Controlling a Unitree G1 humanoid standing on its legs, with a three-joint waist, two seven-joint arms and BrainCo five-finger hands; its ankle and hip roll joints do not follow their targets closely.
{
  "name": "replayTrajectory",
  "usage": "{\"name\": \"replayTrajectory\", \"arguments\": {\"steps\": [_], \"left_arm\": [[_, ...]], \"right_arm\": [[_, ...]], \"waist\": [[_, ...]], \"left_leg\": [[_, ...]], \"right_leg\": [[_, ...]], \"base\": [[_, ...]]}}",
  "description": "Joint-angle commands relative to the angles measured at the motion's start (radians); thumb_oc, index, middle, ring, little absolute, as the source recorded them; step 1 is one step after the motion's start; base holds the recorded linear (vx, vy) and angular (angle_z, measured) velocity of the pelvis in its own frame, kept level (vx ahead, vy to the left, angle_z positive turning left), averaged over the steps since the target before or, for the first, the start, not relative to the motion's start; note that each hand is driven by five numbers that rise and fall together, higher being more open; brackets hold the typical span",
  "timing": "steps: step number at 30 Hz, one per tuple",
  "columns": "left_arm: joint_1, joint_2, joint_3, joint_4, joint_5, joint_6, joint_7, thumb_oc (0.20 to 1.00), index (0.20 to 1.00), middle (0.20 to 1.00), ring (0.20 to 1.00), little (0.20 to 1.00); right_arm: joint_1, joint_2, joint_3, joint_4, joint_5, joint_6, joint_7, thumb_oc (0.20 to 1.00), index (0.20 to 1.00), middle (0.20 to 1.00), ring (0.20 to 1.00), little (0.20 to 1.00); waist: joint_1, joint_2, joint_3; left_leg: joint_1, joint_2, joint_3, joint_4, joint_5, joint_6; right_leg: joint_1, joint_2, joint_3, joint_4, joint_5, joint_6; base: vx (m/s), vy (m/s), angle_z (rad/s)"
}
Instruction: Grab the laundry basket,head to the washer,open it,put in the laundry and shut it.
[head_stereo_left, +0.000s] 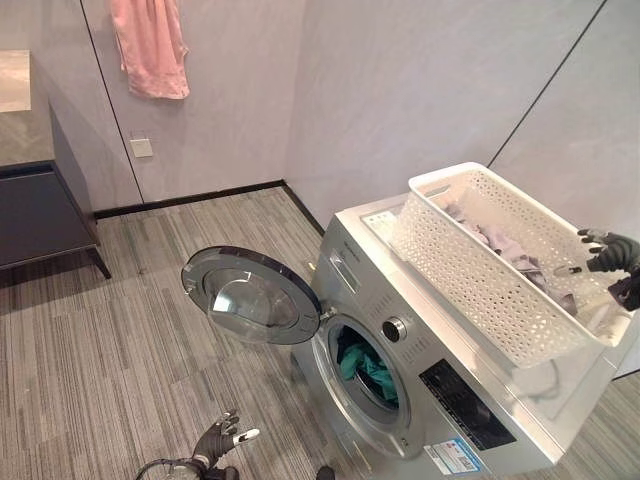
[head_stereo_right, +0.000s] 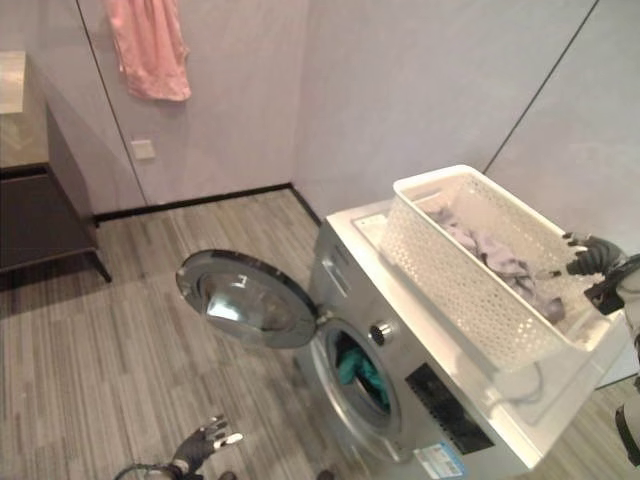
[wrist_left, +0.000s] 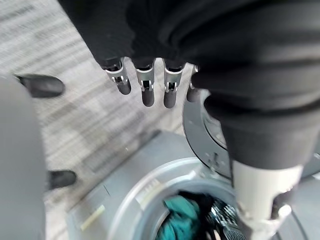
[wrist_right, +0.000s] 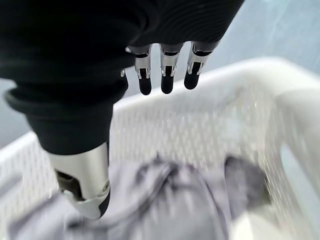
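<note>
Washer (head_stereo_left: 430, 380) door (head_stereo_left: 250, 295) open, basket (head_stereo_left: 500, 260) on top.
Right hand (head_stereo_left: 605, 250) hangs open over grey laundry (wrist_right: 165, 200); left hand (head_stereo_left: 220, 438) open, empty, below the door.

A pink towel (head_stereo_left: 150, 45) hangs on the far wall above a socket (head_stereo_left: 141, 147); a dark cabinet (head_stereo_left: 40, 210) stands far left.

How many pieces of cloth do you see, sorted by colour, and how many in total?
Pink: 1, the pink cloth hanging on the wall.
Teal: 1, the teal garment inside the washer.
Grey: 1 heap, the grey laundry in the laundry basket; separate pieces cannot be told apart.
Total: 3.
</note>
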Motion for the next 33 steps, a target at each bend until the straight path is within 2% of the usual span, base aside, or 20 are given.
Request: {"name": "replayTrajectory", "arguments": {"steps": [1,14,16,23,29,33], "left_arm": [[-0.039,0.018,-0.023,-0.045,-0.026,-0.022,0.016,1.0,1.0,1.0,1.0,1.0],[-0.047,0.009,-0.046,-0.079,-0.039,-0.016,0.013,1.0,1.0,1.0,1.0,1.0],[-0.046,0.001,-0.047,-0.08,-0.041,-0.017,0.018,1.0,1.0,1.0,1.0,1.0],[-0.052,0.004,-0.038,-0.071,-0.038,-0.015,0.025,1.0,1.0,1.0,1.0,1.0],[-0.048,0.011,-0.021,-0.068,-0.042,-0.016,0.026,1.0,1.0,1.0,1.0,1.0],[-0.05,0.022,-0.017,-0.072,-0.042,-0.018,0.025,1.0,1.0,1.0,1.0,1.0]], "right_arm": [[-0.094,-0.109,0.071,-0.002,-0.02,-0.013,-0.036,1.0,1.0,1.0,1.0,1.0],[-0.085,-0.007,0.112,-0.001,-0.081,-0.005,-0.017,1.0,1.0,1.0,1.0,1.0],[-0.06,0.028,0.127,-0.037,-0.092,-0.005,-0.006,1.0,1.0,1.0,1.0,1.0],[-0.007,0.059,0.131,-0.094,-0.105,-0.001,0.009,1.0,1.0,1.0,1.0,1.0],[0.044,0.023,0.13,-0.197,-0.077,-0.001,0.025,1.0,1.0,1.0,1.0,1.0],[0.062,0.037,0.146,-0.189,-0.084,0.003,0.043,1.0,1.0,1.0,1.0,1.0]], "waist": [[0.034,-0.007,0.016],[0.049,0.002,0.036],[0.052,-0.007,0.044],[0.055,-0.034,0.055],[0.047,-0.063,0.059],[0.054,-0.076,0.061]], "left_leg": [[-0.007,0.063,-0.045,0.033,-0.066,-0.003],[-0.015,0.078,-0.066,0.028,-0.057,-0.015],[-0.014,0.083,-0.067,0.023,-0.056,-0.017],[-0.017,0.093,-0.067,0.016,-0.053,-0.02],[-0.009,0.103,-0.05,0.011,-0.057,-0.024],[-0.001,0.106,-0.042,0.011,-0.061,-0.021]], "right_leg": [[0.007,-0.067,-0.013,0.016,-0.079,0.046],[0.02,-0.047,-0.05,0.015,-0.107,0.029],[0.023,-0.041,-0.053,0.013,-0.11,0.027],[0.015,-0.034,-0.052,0.017,-0.111,0.026],[0.008,-0.028,-0.044,0.019,-0.106,0.031],[0.002,-0.027,-0.029,0.025,-0.102,0.033]], "base": [[0.07,-0.076,0.06],[0.04,-0.032,0.1],[0.03,-0.014,-0.02],[0.0,0.0,0.0],[0.0,-0.001,-0.01],[0.0,-0.004,-0.03]]}}
